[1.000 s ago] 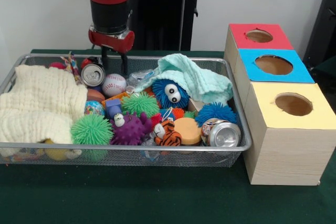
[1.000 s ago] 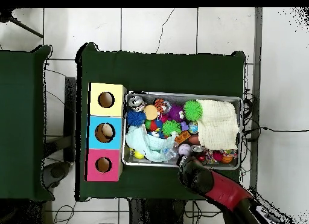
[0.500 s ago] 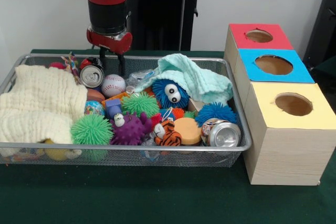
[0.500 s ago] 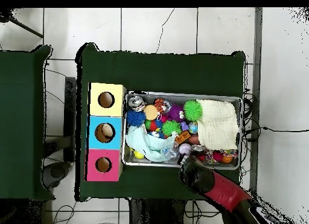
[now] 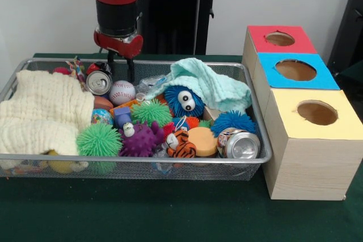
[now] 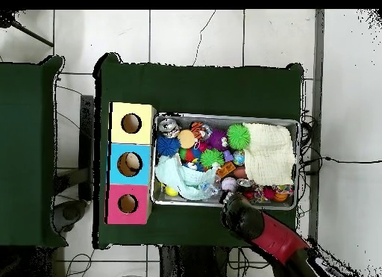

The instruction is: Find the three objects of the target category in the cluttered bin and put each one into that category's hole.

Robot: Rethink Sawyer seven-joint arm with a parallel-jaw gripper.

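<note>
The silver wire-mesh bin (image 5: pixel 136 160) holds a heap of toys, two cloths and cans. My gripper (image 5: pixel 120 69) hangs over the bin's far rim, open and empty, fingers pointing down. Just below it lie a drink can (image 5: pixel 99 82) and a baseball (image 5: pixel 123 91). A second can (image 5: pixel 241 145) lies at the near right corner. Three wooden boxes stand right of the bin, with a red top (image 5: pixel 281 39), a blue top (image 5: pixel 296 71) and a yellow top (image 5: pixel 316 113), each with a round hole. In the overhead view my arm (image 6: pixel 272 233) covers the gripper at the bin's (image 6: pixel 224 116) lower edge.
A cream cloth (image 5: pixel 42 111) covers the bin's left part. A mint cloth (image 5: pixel 210 86) drapes over a blue fuzzy toy with eyes (image 5: pixel 184 100). Green, purple and blue spiky balls, a tiger toy and an orange disc fill the middle.
My gripper has moved only slightly sideways, at the same height, still empty. Nothing in the bin has moved, except the can and baseball by my gripper, which have shifted slightly.
</note>
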